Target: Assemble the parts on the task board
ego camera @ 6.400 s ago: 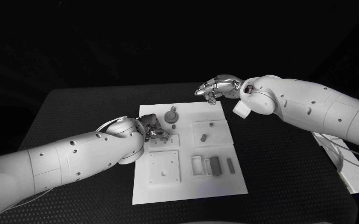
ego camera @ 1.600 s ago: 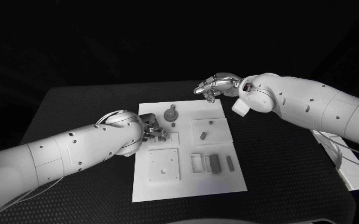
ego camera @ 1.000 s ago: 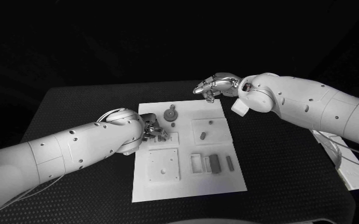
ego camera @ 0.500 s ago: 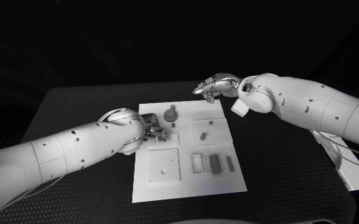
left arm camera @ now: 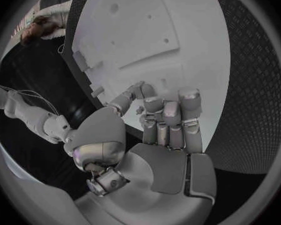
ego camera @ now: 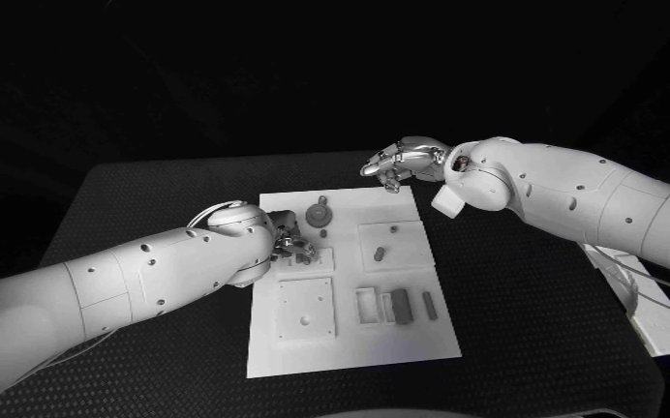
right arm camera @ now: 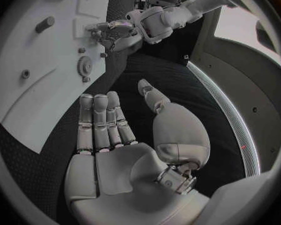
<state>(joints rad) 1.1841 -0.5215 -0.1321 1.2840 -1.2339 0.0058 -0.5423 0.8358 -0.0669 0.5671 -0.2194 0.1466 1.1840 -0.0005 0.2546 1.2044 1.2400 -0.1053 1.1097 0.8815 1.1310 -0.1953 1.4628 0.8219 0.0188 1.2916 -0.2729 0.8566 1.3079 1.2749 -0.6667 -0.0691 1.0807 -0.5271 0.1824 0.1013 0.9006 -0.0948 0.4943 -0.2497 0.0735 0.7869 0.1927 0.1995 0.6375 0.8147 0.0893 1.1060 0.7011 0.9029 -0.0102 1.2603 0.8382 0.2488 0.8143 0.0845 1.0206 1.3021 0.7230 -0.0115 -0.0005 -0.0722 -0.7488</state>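
Note:
The white task board (ego camera: 350, 341) lies in the middle of the black table. My left hand (ego camera: 288, 243) is low over the board's left side, its fingers (left arm camera: 163, 109) curled down next to a small raised block (ego camera: 310, 260). Whether they pinch a part is hidden. A grey gear-like part (ego camera: 319, 215) lies just beyond it. A short grey peg (ego camera: 380, 256) lies on a raised square plate (ego camera: 398, 240). Two dark bars (ego camera: 402, 307) lie by a white slot frame (ego camera: 369, 307). My right hand (ego camera: 398, 164) hovers above the board's far right corner, fingers (right arm camera: 100, 120) extended, palm empty.
A square plate with small holes (ego camera: 305, 313) sits on the board's near left. The right wrist view shows the board (right arm camera: 28, 95), the gear (right arm camera: 84, 65), the peg (right arm camera: 45, 24) and my left hand (right arm camera: 115, 32). Bare black table (ego camera: 531, 321) surrounds the board.
Since the oldest frame my left hand has edged slightly farther along the board's left side, and my right hand has shifted a little left. Over the last second my left wrist and forearm turned slightly.

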